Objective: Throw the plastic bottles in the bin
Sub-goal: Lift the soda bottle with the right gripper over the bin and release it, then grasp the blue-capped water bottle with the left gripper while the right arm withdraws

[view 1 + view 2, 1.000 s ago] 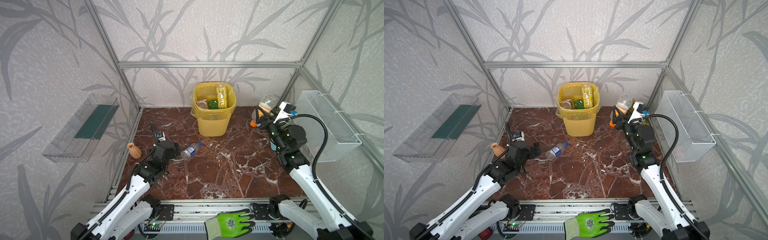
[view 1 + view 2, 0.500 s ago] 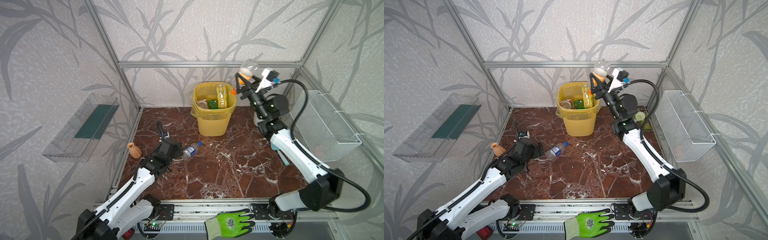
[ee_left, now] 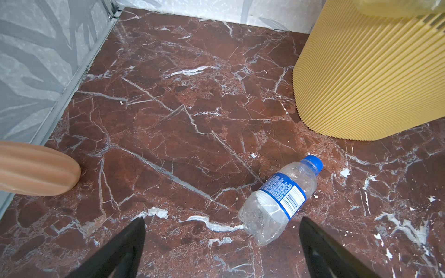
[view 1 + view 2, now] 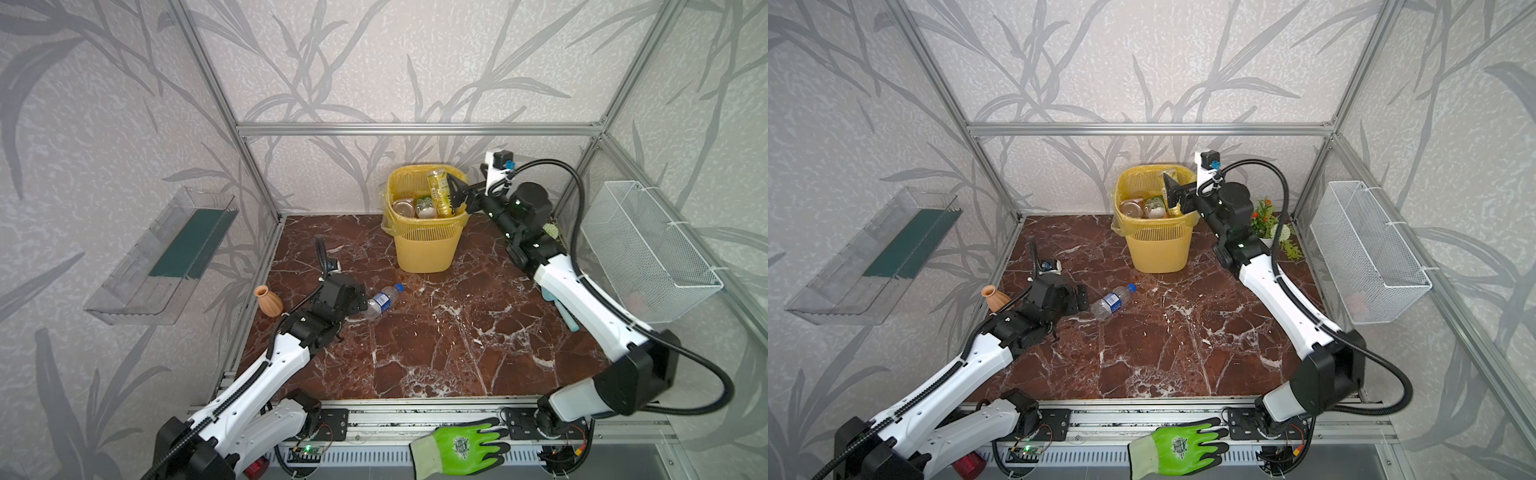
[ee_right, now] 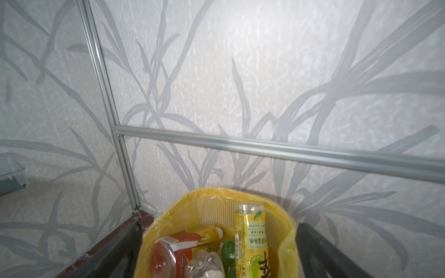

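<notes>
Inside the bin (image 5: 168,216), a yellow slatted basket lined with a yellow bag, several bottles are piled. The yellow-label bottle (image 5: 250,240) stands tall against the bin's wall, its end near the rim. Beside it lies the red-label bottle (image 5: 183,248), clear at its rounded end. The green bottle (image 5: 227,252) is wedged between those two, and a crumpled clear bottle (image 5: 207,264) lies in front of it. The right fingers (image 5: 320,252) hang over the bin's rim, spread wide and empty.

On the tabletop (image 4: 457,353) in front of the bin and apart from it, the blue-cap bottle (image 3: 279,199) lies on its side. It is clear and dented, with a blue-and-white barcode label, and its cap points toward the bin. The left fingers (image 3: 120,252) are spread wide and empty on the side of this bottle away from the bin, still well above the tabletop. They do not touch it.
</notes>
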Motion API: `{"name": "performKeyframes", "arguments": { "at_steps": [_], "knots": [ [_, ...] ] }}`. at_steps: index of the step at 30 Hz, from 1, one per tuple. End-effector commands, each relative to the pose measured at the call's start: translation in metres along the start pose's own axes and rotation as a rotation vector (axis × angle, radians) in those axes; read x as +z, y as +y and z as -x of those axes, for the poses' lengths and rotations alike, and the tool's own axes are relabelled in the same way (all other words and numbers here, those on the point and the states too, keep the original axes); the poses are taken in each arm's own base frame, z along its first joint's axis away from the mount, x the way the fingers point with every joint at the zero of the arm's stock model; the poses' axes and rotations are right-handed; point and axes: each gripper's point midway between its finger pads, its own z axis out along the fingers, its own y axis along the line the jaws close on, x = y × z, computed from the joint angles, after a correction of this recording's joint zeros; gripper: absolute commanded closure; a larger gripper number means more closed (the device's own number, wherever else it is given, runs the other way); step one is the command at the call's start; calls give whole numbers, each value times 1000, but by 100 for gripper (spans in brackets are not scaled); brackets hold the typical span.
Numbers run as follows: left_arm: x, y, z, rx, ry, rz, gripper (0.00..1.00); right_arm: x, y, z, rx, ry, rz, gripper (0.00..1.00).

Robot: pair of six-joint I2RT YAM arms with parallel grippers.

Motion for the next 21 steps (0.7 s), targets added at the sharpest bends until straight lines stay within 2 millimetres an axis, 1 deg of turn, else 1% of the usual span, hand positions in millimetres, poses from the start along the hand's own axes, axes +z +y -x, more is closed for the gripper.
{"name": "performKeyframes", "arguments": {
  "at_steps": [1, 4, 6, 8, 11, 13, 16, 19, 21],
  "knots": [
    [2, -7, 0, 87, 36, -8, 1, -29, -22, -6, -54, 29, -93, 1],
    [13, -19, -11, 191, 122, -21, 1, -54, -43, -45, -14, 131, -143, 1],
    [21, -32, -18, 262, 182, -38, 1, -72, -57, -72, 24, 194, -178, 1],
    [29, -46, -27, 341, 236, -54, 1, -93, -74, -100, 67, 252, -235, 1],
    [40, -68, -42, 463, 292, -72, 1, -126, -95, -137, 143, 316, -319, 1],
    [49, -77, -49, 513, 325, -73, 1, -146, -105, -158, 186, 352, -364, 1],
    [66, -82, -58, 562, 388, -53, 1, -176, -115, -181, 228, 392, -430, 1],
    [80, -86, -67, 624, 461, -41, 1, -198, -121, -193, 243, 414, -481, 1],
    [90, -86, -73, 653, 502, -34, 4, -210, -124, -201, 259, 424, -510, 1]
  ]
}}
